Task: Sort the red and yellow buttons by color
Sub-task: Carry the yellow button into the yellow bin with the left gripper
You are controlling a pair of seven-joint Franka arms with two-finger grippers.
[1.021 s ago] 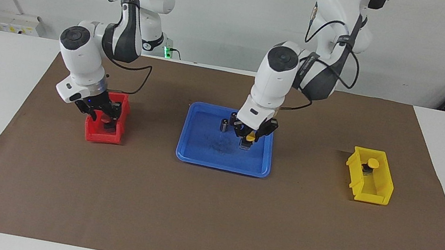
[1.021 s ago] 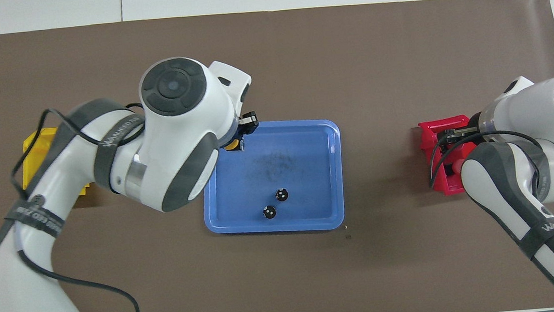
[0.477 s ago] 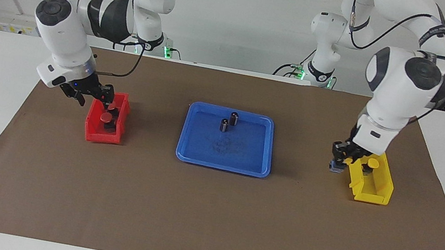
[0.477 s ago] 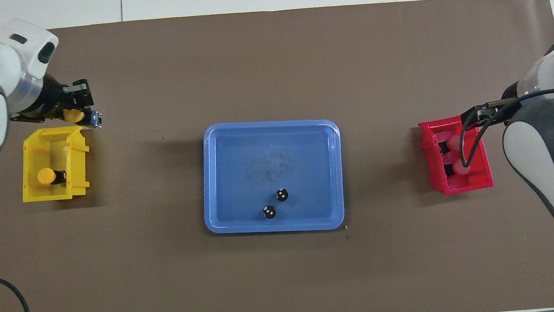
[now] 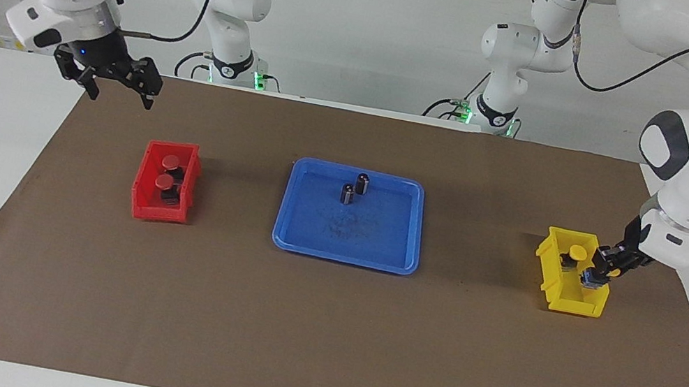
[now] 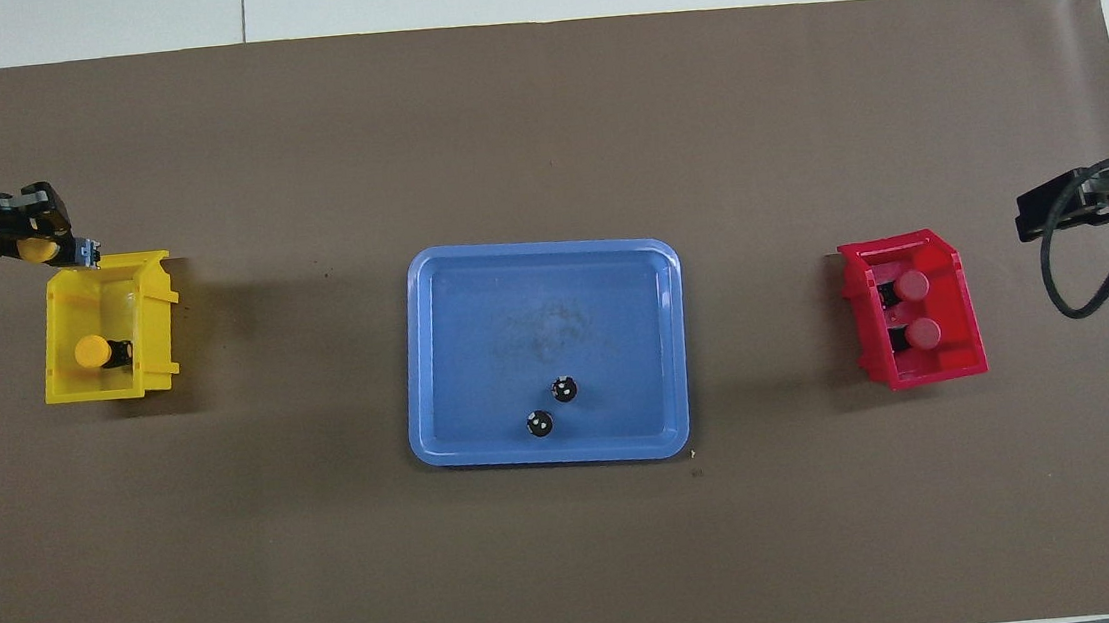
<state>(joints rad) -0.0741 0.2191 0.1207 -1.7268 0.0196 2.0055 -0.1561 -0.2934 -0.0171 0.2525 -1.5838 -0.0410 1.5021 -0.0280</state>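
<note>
Two red buttons (image 5: 166, 170) (image 6: 912, 286) lie in the red bin (image 5: 157, 210) (image 6: 960, 356) at the right arm's end of the table. One yellow button (image 5: 578, 252) (image 6: 92, 351) lies in the yellow bin (image 5: 569, 305) (image 6: 155, 331) at the left arm's end. My left gripper (image 5: 601, 271) (image 6: 57, 250) is shut on a second yellow button (image 6: 34, 249), hanging over that bin's rim. High over the mat's edge beside the red bin, my right gripper (image 5: 118, 88) stands open with nothing in it.
A blue tray (image 5: 344, 257) (image 6: 534, 250) sits mid-table between the two bins, holding two dark capless cylinders (image 5: 354, 188) (image 6: 553, 405) at its side nearer the robots. A brown mat (image 5: 319, 338) covers the table.
My left gripper carried the yellow button from the blue tray to over the yellow bin. My right gripper opened, left a red button in the red bin, and rose away from it.
</note>
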